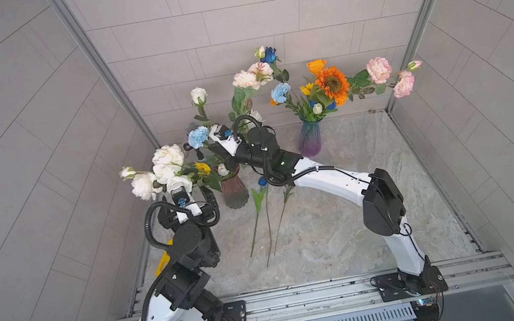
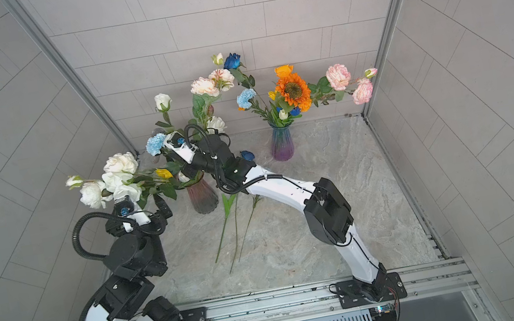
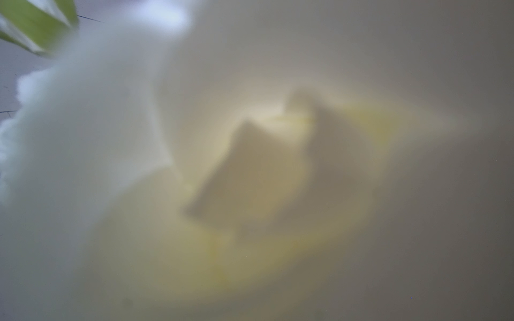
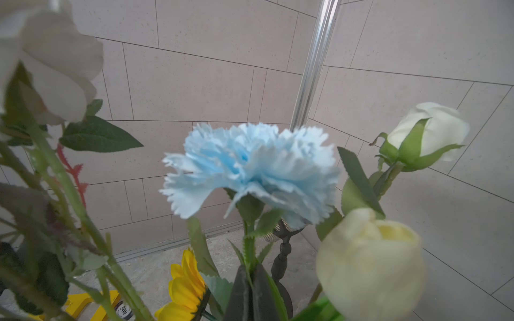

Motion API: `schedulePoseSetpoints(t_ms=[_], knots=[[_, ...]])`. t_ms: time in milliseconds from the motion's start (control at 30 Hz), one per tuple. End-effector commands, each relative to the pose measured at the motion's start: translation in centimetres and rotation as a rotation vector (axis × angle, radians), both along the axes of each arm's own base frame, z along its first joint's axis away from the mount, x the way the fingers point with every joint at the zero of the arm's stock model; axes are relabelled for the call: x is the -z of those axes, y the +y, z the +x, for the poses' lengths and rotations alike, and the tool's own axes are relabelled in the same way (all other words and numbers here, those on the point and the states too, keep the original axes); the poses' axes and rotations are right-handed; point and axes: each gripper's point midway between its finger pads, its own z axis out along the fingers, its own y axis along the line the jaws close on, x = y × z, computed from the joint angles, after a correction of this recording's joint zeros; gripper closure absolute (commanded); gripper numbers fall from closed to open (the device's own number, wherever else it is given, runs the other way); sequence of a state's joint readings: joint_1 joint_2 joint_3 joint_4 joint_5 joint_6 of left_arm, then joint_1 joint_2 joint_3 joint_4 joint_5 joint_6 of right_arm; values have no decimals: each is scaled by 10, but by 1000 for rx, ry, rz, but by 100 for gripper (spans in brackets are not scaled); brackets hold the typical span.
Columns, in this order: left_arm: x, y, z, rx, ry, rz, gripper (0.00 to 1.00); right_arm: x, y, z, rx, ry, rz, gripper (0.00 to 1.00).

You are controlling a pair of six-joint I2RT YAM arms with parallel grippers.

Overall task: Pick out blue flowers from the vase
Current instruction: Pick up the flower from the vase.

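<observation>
My right gripper (image 4: 250, 271) is shut on the green stem of a frilly light blue carnation (image 4: 250, 169), just below its head. In both top views that carnation (image 1: 198, 137) (image 2: 155, 144) stands above the dark reddish vase (image 1: 234, 189). Cut blue flowers lie on the table, with a dark blue head (image 2: 247, 155) and long stems (image 1: 258, 217). The purple vase (image 1: 309, 138) holds another light blue carnation (image 1: 280, 92) and small dark blue buds (image 1: 331, 105). A dark blue rose (image 1: 269, 55) tops a tall stem at the back. My left gripper (image 1: 187, 194) is open under white blooms (image 1: 165, 169), which fill the left wrist view.
White roses (image 4: 370, 264), a yellow sunflower (image 4: 186, 286), an orange sunflower (image 1: 331, 83) and pink carnations (image 1: 379, 70) crowd the two vases. A yellow object (image 1: 163, 260) lies by the left arm. Grey walls close in the back and sides.
</observation>
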State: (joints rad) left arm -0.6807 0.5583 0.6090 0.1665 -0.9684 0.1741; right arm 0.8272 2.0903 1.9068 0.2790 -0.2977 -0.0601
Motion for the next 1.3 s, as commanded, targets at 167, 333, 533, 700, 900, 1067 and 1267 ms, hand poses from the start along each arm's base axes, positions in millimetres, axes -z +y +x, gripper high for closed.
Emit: schedulePoseSetpoints(t_ms=[167,333,533,700,900,1067,1267], knots=[[-8,4,-3,-15,-7,-8,5,-35,-13,-7,1,-25,109,99],[-15,3,-6,26,8,-13,6,-35,-15,-3,17,-33,97,99],[-31,-4,-8,97,2,-32,5,-49,-24,-6,11,-37,138,99],[-46,-17,-7,188,-21,-76,3,-42,-22,-1,19,-24,127,99],[-68,-29,-6,268,-50,-123,3,-24,-19,8,20,14,133,99],[-95,-40,-4,326,-84,-143,2,-15,-16,10,16,37,134,99],[-135,-39,-9,341,-158,-138,0,-4,-13,12,13,56,131,99]])
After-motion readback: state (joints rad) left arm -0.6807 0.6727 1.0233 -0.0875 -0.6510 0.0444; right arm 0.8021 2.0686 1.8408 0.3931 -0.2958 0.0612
